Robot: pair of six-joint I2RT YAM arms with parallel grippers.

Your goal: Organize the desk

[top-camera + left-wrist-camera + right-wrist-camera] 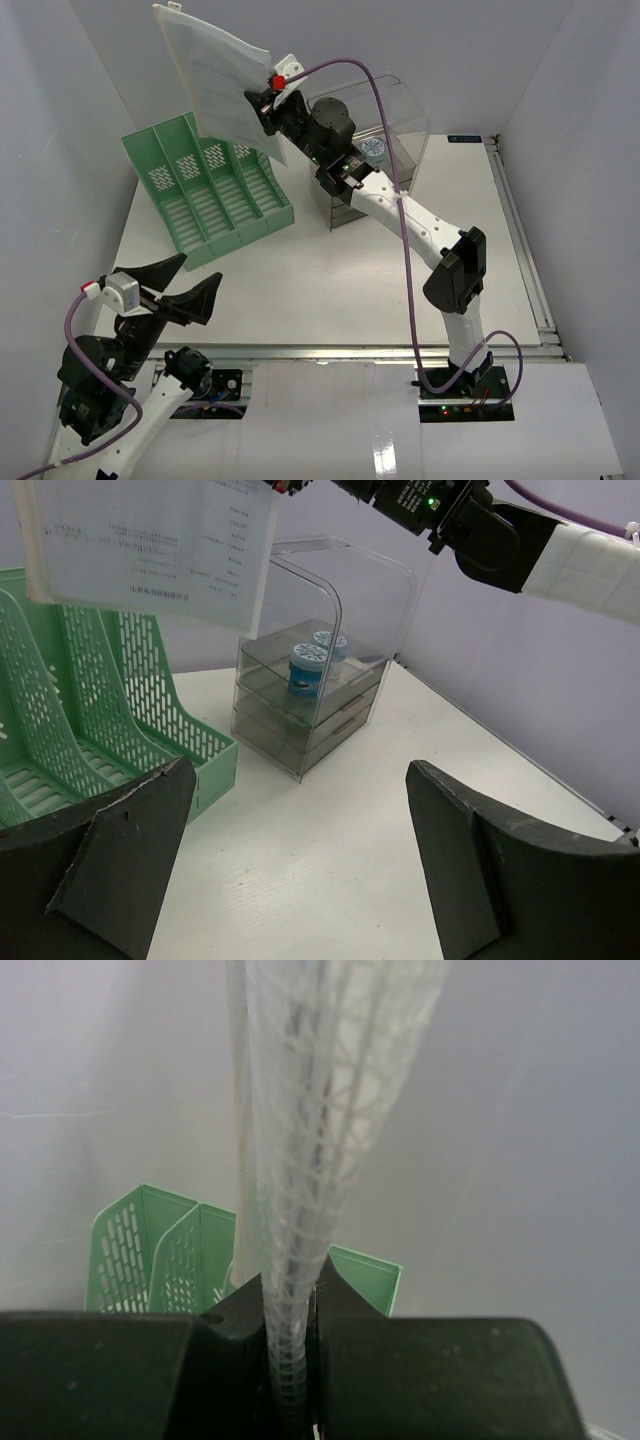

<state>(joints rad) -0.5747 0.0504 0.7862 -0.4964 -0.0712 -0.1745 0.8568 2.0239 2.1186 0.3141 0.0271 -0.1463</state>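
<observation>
The white desk carries a green slotted file rack at the back left and a clear plastic drawer box behind the middle. My right gripper is shut on a translucent mesh document pouch with printed sheets inside, held in the air above the rack's right slots. In the right wrist view the pouch runs edge-on up from between my shut fingers, the rack below it. My left gripper is open and empty, high over the desk's front left; its fingers frame bare desk.
The drawer box holds two round blue-lidded containers on its upper shelf. A metal rail runs along the desk's front edge. White walls close in the left, back and right sides.
</observation>
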